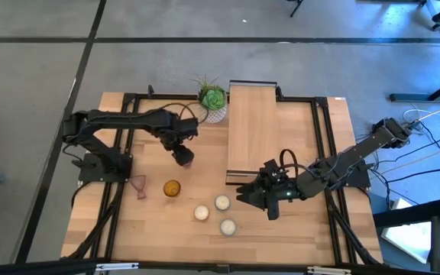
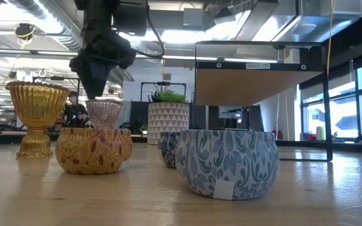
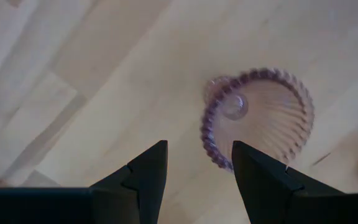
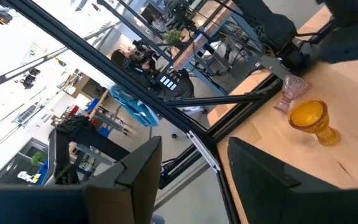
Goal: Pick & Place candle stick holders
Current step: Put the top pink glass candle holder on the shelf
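Note:
A pale pink candle stick holder point(image 1: 187, 160) point(image 3: 257, 118) stands upright on its foot on the table, left of centre. My left gripper point(image 1: 182, 150) point(image 3: 197, 165) points down just above it, open. The holder is off to one side of the gap, and one finger point(image 3: 260, 177) stands over its rim. An amber holder point(image 1: 172, 188) point(image 4: 309, 118) stands and a second pink holder point(image 1: 138, 184) point(image 4: 294, 90) lies on its side nearer the left front. My right gripper point(image 1: 244, 195) point(image 4: 191, 149) hovers open near the table's middle front, roughly level, pointing toward the table's left, with nothing between its fingers.
Three round patterned candle tins point(image 1: 221, 202) point(image 2: 228, 163) sit near the front middle, between my grippers. A raised wooden shelf point(image 1: 252, 126) stands at centre back. A green plant in a white pot point(image 1: 213, 99) stands beside it. People show in the room beyond.

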